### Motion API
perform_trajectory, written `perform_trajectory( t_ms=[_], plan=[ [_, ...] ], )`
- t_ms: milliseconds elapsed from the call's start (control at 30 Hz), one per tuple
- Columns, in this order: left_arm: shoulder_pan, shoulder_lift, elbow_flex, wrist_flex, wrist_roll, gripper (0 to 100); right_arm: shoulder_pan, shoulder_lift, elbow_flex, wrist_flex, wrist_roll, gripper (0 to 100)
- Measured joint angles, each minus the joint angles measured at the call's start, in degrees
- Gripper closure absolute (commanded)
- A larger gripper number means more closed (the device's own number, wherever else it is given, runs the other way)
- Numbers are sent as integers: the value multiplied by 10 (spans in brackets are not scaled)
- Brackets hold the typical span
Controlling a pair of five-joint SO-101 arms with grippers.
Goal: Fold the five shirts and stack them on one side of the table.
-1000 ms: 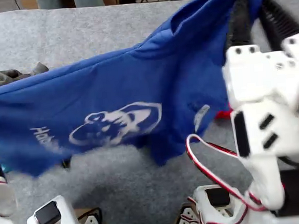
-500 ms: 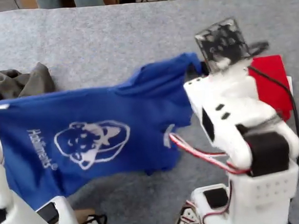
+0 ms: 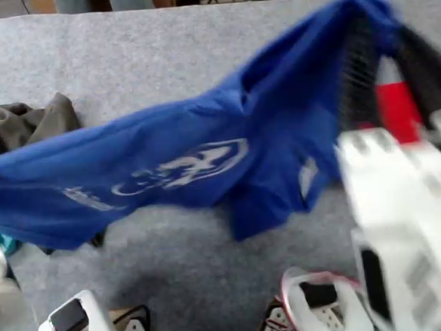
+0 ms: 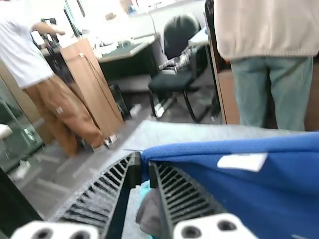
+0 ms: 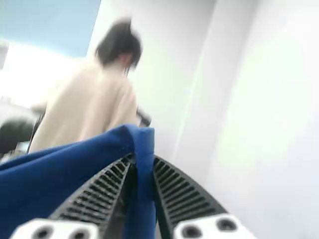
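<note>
A blue shirt [image 3: 205,155] with a white print hangs stretched above the grey table, held at both ends. My right gripper [image 5: 142,164] is shut on one corner of the blue shirt [image 5: 65,184], raised high at the right of the high view [image 3: 370,26]. My left gripper [image 4: 142,169] is shut on the opposite edge of the blue shirt [image 4: 239,179], near its white label [image 4: 241,161], at the left of the table. A red folded shirt [image 3: 397,111] lies on the table at the right, partly behind the right arm. A dark olive shirt [image 3: 21,123] lies crumpled at the left.
A bit of teal cloth [image 3: 2,243] peeks out under the blue shirt at the left. The arm bases [image 3: 80,327] stand along the near edge. The grey table [image 3: 137,58] is bare at the far middle.
The right gripper has swung up and back, lifting its end of the blue shirt higher again. The shirt is stretched taut and tilted, its print foreshortened.
</note>
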Motion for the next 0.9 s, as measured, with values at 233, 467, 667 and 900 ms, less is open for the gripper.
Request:
perform_trajectory(
  t_ms=[233,467,667,900],
  plan=[
    [-1,-31,-69,31,-2,971,0,-1,-87,-1,0,985],
    [-1,-90,88,29,-4,971,0,4,25,-11,24,985],
    [43,-89,354,-124,4,971,4,93,236,-135,61,985],
    [129,-46,626,-470,30,971,20,311,383,-476,64,985]
  ],
)
